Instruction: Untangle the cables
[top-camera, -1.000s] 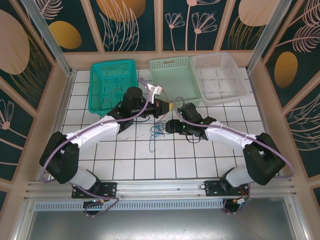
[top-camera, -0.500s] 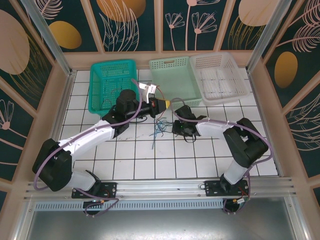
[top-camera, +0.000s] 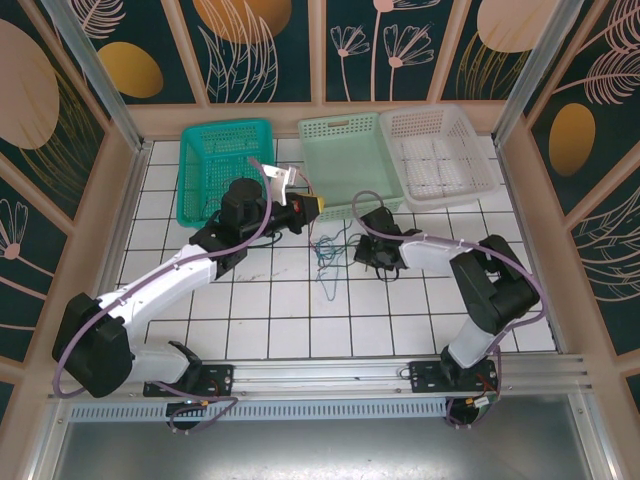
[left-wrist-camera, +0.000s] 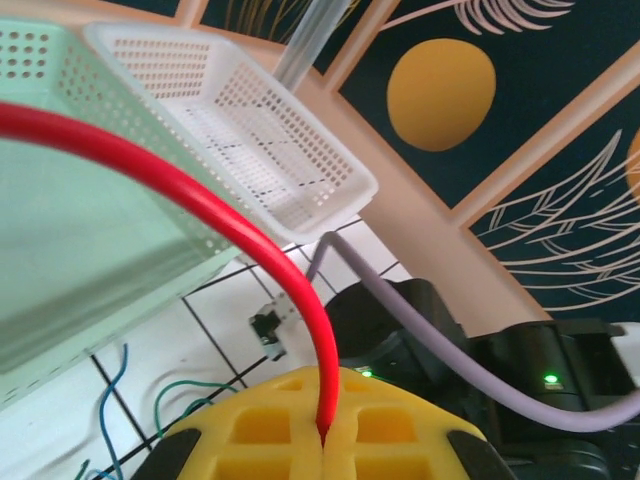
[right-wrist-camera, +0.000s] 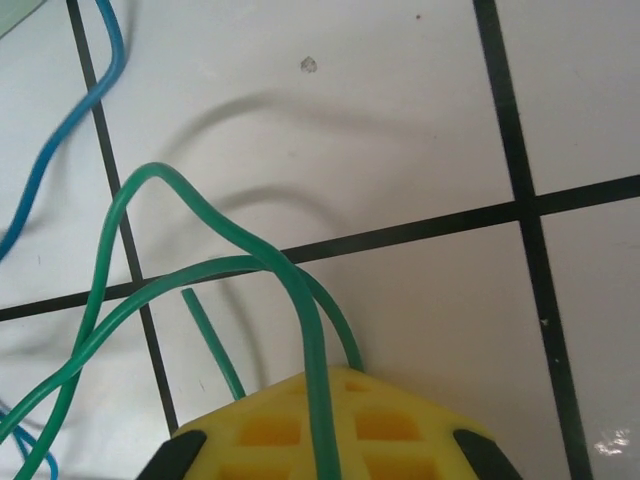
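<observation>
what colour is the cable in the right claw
It's a green cable, clearest in right wrist view.

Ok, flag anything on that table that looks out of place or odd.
Only the cables: a loose snarl on the tiles between the arms. The left claw pinches the red cable; the right claw pinches the green cable. Nothing looks spilled or broken.

Far edge, 11 to 1 o'clock: teal basket (top-camera: 225, 165), pale green basket (top-camera: 350, 155) and white basket (top-camera: 435, 150) stand side by side, blocking it. Left arm (top-camera: 170, 275) bars 7 o'clock to centre, right arm (top-camera: 470, 270) 5 o'clock to centre. Cables (top-camera: 325, 258) litter the centre. Table (top-camera: 300, 320) is open at 6 o'clock between the arms.
</observation>
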